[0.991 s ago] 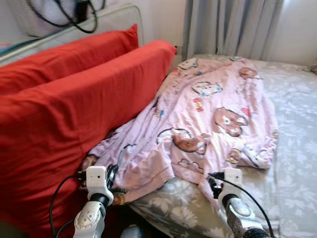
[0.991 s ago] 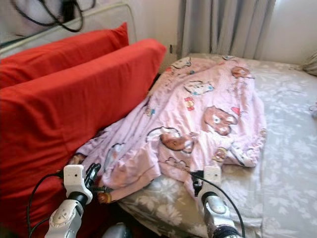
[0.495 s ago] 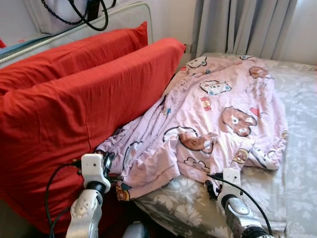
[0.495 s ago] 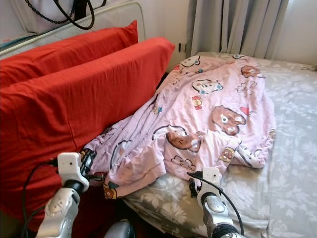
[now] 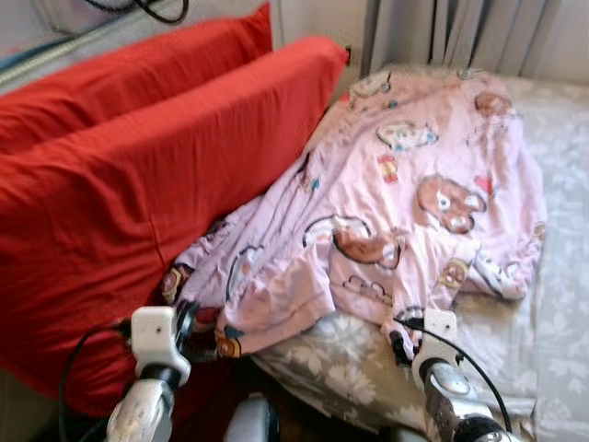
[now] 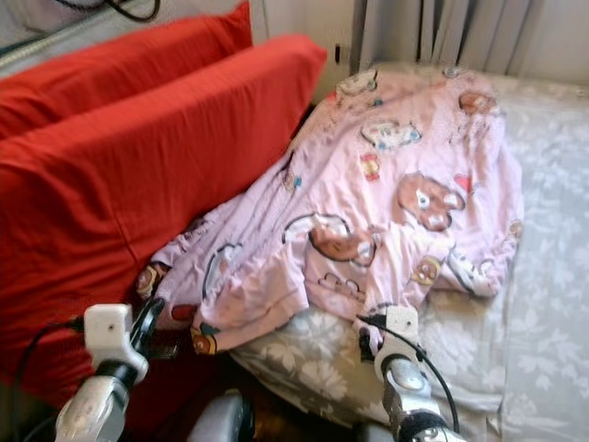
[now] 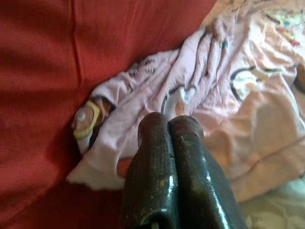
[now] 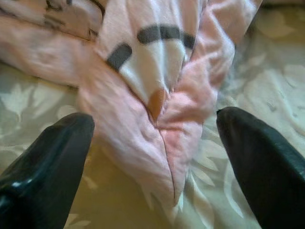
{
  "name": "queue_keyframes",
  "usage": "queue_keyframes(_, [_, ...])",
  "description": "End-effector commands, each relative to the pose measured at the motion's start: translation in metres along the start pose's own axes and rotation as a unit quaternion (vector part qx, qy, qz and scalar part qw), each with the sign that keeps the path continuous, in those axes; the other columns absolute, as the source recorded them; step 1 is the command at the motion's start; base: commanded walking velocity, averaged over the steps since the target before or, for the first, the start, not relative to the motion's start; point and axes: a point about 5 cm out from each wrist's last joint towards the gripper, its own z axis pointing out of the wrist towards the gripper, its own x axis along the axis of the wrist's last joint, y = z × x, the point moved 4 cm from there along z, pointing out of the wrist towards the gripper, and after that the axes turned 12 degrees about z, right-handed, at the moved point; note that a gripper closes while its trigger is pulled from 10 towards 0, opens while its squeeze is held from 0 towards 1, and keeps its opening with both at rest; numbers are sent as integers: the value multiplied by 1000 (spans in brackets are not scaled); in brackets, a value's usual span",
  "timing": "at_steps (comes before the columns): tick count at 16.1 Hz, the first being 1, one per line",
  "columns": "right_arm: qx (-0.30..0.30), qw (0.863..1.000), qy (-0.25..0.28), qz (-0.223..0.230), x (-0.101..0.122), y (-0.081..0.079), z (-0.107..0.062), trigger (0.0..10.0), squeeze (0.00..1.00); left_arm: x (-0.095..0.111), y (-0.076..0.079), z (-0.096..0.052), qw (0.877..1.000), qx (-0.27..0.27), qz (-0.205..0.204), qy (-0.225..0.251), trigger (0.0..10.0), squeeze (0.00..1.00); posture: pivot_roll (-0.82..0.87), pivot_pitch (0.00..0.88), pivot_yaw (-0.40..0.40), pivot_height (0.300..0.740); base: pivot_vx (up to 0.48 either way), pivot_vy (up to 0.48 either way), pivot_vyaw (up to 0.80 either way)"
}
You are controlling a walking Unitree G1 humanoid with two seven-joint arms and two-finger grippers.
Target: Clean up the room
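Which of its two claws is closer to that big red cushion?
Left. The left gripper hangs beside the red cushion, at the pink blanket's lower corner. The right gripper is across the blanket, fingers open around its hem, over the grey sheet.

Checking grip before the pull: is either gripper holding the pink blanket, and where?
Nothing is held. The left gripper is shut, empty, near the pink blanket's edge; the right gripper is open, jaws straddling a corner.

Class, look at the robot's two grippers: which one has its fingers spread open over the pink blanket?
The right gripper: its fingers straddle a blanket corner, while the left gripper's are pressed together.
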Motion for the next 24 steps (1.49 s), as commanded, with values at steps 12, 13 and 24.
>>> queue_keyframes(12, [-23,999,3,24,9,0,3,10000,0,14,2,-25,999,-18,2,-28,10000,0,252,224,104,648,0,0,0])
queue_keyframes(13, [-20,999,4,26,11,-3,3,10000,0,15,2,-27,999,-19,3,-29,10000,0,255,225,106,648,0,0,0])
queue_keyframes(24, [-43,994,-33,94,-13,5,-1,10000,0,15,3,-34,999,-26,12,-45,10000,0,272,240,117,648,0,0,0])
